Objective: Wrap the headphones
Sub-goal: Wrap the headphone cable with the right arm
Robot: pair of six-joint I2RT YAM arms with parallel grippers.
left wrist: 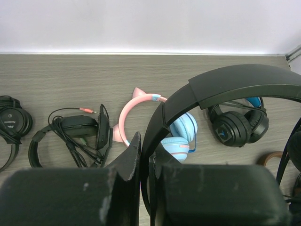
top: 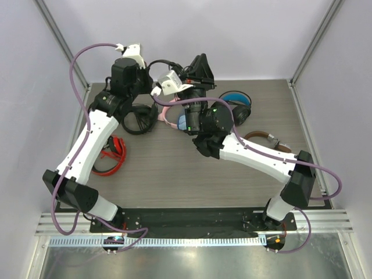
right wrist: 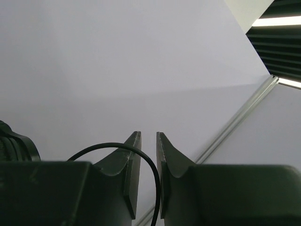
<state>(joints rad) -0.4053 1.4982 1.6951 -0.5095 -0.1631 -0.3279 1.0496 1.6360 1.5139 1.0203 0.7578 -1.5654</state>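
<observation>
The headphones' black headband [left wrist: 225, 87] arcs up and to the right out of my left gripper [left wrist: 146, 150], which is shut on it; a dark part of them shows at the right edge. In the top view the left gripper [top: 135, 96] is at the back left of the table. My right gripper [top: 201, 61] is raised at the back centre and points up at the wall. In the right wrist view its jaws [right wrist: 148, 141] stand a narrow gap apart, and the thin black cable [right wrist: 113, 144] curves over the left finger and down between them. A thin black arc [top: 163, 62] spans between the two grippers.
On the table lie a pink-and-blue cat-ear pair [left wrist: 155, 122], a bulky black pair with blue lining [left wrist: 237, 125], a black headset with tangled cable [left wrist: 70, 134], another black pair [left wrist: 10, 122], a red pair [top: 113, 154] and a brown band [top: 267, 139].
</observation>
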